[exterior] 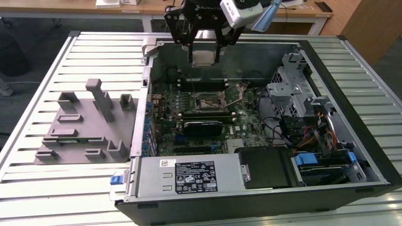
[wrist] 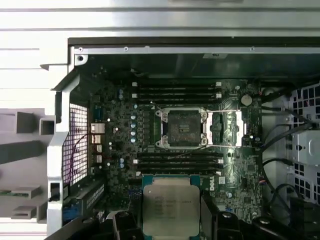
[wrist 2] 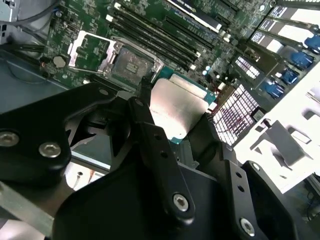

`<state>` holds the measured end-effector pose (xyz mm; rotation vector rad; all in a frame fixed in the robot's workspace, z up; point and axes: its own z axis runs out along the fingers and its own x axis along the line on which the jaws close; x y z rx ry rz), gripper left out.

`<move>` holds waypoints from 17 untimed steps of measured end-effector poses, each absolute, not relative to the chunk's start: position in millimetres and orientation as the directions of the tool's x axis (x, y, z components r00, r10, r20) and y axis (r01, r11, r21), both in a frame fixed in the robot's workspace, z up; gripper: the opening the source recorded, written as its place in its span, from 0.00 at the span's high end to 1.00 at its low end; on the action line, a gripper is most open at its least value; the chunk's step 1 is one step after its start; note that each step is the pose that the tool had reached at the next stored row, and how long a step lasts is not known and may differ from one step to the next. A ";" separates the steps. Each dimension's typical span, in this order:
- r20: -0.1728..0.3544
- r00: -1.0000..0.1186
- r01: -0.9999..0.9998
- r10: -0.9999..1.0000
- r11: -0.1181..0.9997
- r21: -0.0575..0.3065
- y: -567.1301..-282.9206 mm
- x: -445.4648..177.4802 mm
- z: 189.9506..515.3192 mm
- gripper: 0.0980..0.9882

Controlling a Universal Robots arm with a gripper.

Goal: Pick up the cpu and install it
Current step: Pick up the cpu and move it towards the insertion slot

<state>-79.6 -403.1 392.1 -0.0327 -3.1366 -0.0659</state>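
The claw (exterior: 204, 60), clamped on the cpu (exterior: 204, 56) by its edges, hangs clear of the open socket (exterior: 210, 101).

An open computer case (exterior: 358, 101) lies on the slatted table (exterior: 37, 188); a grey fixture (exterior: 75, 134) stands at its nine o'clock.

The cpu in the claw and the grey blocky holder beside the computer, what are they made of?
The cpu: its top looks like silver metal with a satin finish, pale and catching the light; its thin rim looks like green circuit board. The grey holder: probably matte plastic, being dull, even grey with no shine, though painted metal is possible.
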 end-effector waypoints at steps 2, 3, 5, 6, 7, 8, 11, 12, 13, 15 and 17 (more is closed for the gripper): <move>0.005 -1.000 0.021 0.021 0.999 0.042 -403.1 -79.4 392.1 0.50; 0.005 -1.000 0.021 0.021 0.999 0.042 -403.1 -79.4 392.1 0.50; 0.004 -1.000 0.021 0.021 0.999 0.042 -402.9 -79.0 391.3 0.50; 0.005 -1.000 0.021 0.021 0.999 0.042 -402.9 -78.6 390.7 0.50; 0.005 -1.000 0.021 0.021 0.999 0.042 -402.8 -78.2 389.8 0.50; 0.005 -1.000 0.021 0.021 0.999 0.042 -402.6 -77.9 388.5 0.50; 0.006 -1.000 0.021 0.021 0.999 0.042 -401.8 -76.7 383.8 0.50; 0.006 -1.000 0.021 0.021 0.999 0.042 -401.5 -76.2 382.0 0.50; 0.006 -1.000 0.021 0.021 0.999 0.042 -401.1 -75.8 380.1 0.50; 0.007 -1.000 0.021 0.021 0.999 0.042 -400.2 -74.6 376.8 0.50; 0.009 -1.000 0.021 0.021 0.999 0.042 -399.2 -73.3 373.4 0.50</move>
